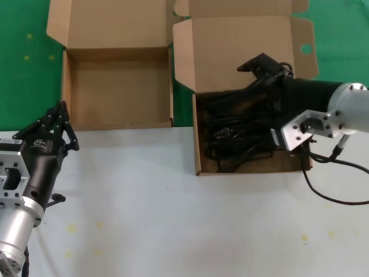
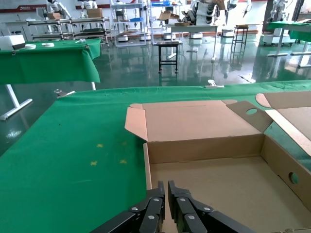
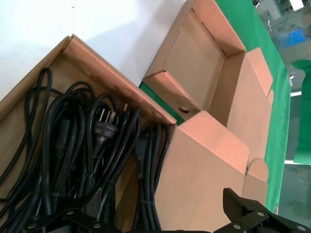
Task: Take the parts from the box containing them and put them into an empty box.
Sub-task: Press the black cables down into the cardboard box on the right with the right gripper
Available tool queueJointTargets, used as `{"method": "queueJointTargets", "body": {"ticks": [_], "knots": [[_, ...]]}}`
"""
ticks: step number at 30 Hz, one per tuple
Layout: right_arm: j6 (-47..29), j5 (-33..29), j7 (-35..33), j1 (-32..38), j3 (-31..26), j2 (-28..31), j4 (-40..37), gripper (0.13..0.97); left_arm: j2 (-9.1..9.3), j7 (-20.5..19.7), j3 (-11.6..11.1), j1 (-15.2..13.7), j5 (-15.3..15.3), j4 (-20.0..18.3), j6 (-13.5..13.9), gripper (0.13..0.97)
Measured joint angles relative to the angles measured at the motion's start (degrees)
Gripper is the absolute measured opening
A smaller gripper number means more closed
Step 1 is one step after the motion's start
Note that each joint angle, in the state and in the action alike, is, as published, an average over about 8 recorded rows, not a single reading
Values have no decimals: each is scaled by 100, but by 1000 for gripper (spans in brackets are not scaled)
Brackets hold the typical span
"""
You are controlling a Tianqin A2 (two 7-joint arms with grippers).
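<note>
the right pincer [image 1: 262, 64] is held wide apart over the cords [image 1: 242, 135] in their box [image 1: 199, 156]; tangled loops could be dragged out together. the left pincer [image 1: 55, 118], closed, is parked by the empty box [image 1: 69, 86].

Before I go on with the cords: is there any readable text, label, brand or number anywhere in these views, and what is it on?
Left tool: a small white logo mark on its black housing, too small to read.
Red banner on the hall's back wall: white lettering, too blurred to read.
Box of power cords, empty box and the power cords: no print visible.
Nothing else legible.
</note>
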Motion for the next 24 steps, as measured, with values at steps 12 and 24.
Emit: {"method": "queueJointTargets", "body": {"ticks": [12, 24], "knots": [[95, -177, -56, 131, -107, -334, -419, 802, 0, 0, 0, 0, 0, 0, 0, 149], [93, -339, 2, 166, -103, -404, -544, 547, 0, -1, 0, 0, 1, 0, 0, 144]]}}
